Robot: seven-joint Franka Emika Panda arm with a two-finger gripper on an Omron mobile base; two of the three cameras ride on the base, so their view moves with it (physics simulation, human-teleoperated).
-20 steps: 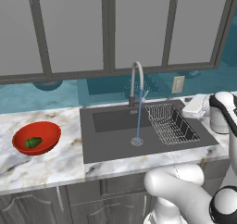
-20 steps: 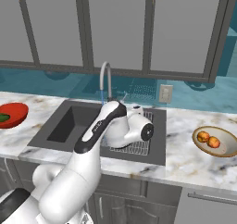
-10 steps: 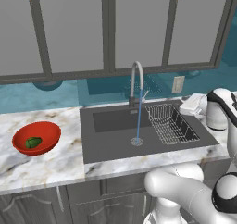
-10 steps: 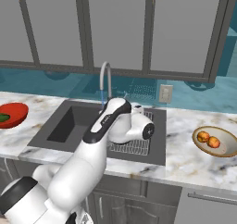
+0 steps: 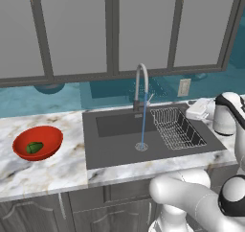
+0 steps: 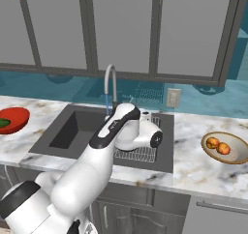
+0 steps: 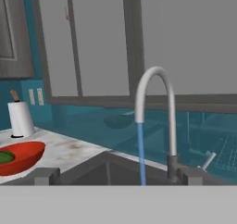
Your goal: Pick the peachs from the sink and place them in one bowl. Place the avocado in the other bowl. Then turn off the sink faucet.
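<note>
The tool (image 7: pixel 118 176) sits at the right side of the dark grey rectangular sink (image 5: pixel 119 145), above the wire mesh rack (image 5: pixel 178 127). Its two small dark fingertips (image 7: pixel 45 176) stand well apart at the bottom of the hand view, so the tool is open and it holds nothing.

Straight in front of the tool rises the tall silver gooseneck faucet (image 7: pixel 157 114), with its small side lever (image 7: pixel 208 161) to the right of the base. A thin blue stream of water (image 5: pixel 143 125) falls from the spout down to the round silver drain (image 5: pixel 141 146), so the faucet is on.

Far to the left of the tool, on the white marble table (image 5: pixel 48 164), stands the wide glossy red bowl (image 5: pixel 37 143). The small green oval avocado (image 5: pixel 34 147) lies inside it. In the hand view a white paper towel roll (image 7: pixel 20 118) stands behind this red bowl.

On the other side of the tool, to the right of the sink, the shallow light tan bowl (image 6: pixel 226 147) rests on the table. The two small round orange-yellow peaches (image 6: pixel 217 145) lie inside it, side by side and touching.

Behind the sink are the teal wall (image 6: pixel 203 100) with a white socket (image 6: pixel 173 97) and grey cupboard doors (image 5: pixel 143 27) above.
</note>
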